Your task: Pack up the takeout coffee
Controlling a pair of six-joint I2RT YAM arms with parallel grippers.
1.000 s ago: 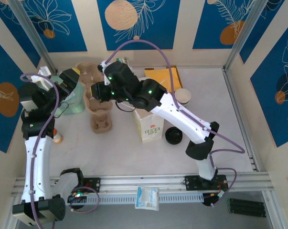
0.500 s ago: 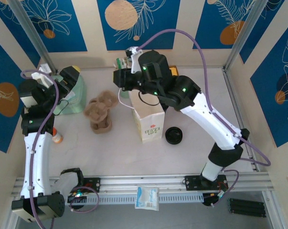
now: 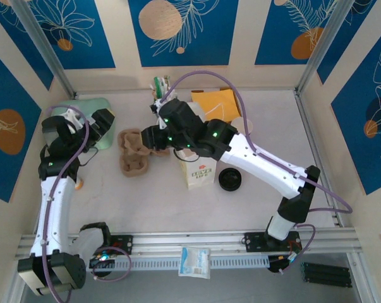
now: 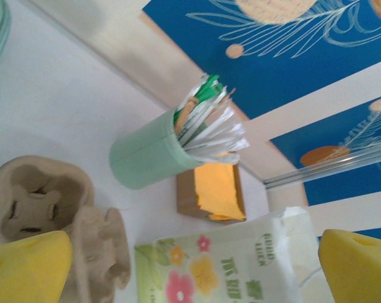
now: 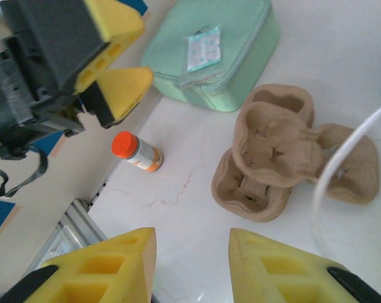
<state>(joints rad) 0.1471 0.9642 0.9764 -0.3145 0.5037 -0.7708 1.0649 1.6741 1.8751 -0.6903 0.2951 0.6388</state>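
The small white paper coffee cup (image 3: 241,124) stands upright at centre right, partly behind the right arm. The right gripper (image 5: 191,246), half open and empty, points left, away from it. The left gripper (image 4: 193,259) is wide open and empty.

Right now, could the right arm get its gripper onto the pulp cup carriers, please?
Probably yes: the right gripper hangs open close to the pulp cup carriers, and only a white cord lies between them in the wrist view.

The right arm (image 3: 253,154) covers the mouth of the paper bag (image 3: 199,172) and part of the coffee cup (image 3: 241,120); the left arm (image 3: 60,183) hides part of the green pouch (image 3: 83,105).
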